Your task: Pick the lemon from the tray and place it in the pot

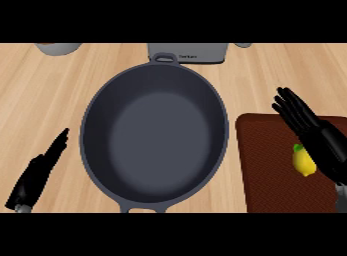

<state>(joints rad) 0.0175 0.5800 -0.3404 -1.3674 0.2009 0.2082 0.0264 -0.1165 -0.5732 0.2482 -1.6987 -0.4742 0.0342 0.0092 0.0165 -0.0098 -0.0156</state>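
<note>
Hovering right hand (pixel 320 137): mine, over the tray (pixel 268 185); fingers straight and close together, pinching nothing yet
Lemon (pixel 304 161): lying on the tray, right at the inner edge of my right hand; can't tell if we're touching tbh
Pot (pixel 155 132): big dark oval one, just left of the tray; nothing in it
Left hand (pixel 37 175): low at the left, other side of the pot; fingers straight, resting, holding nothing
Risk 1: lemon's round-ish; if my fingers close off-centre I reckon it rolls across the tray instead of getting grabbed
Risk 2: pot rim sits close to the tray; carrying low could clip it and knock the lemon out
Count: one lemon; one tray; one pot; two hands; three grey things (pixel 187 52) at the far edge, cut off, no clue what they are
</note>
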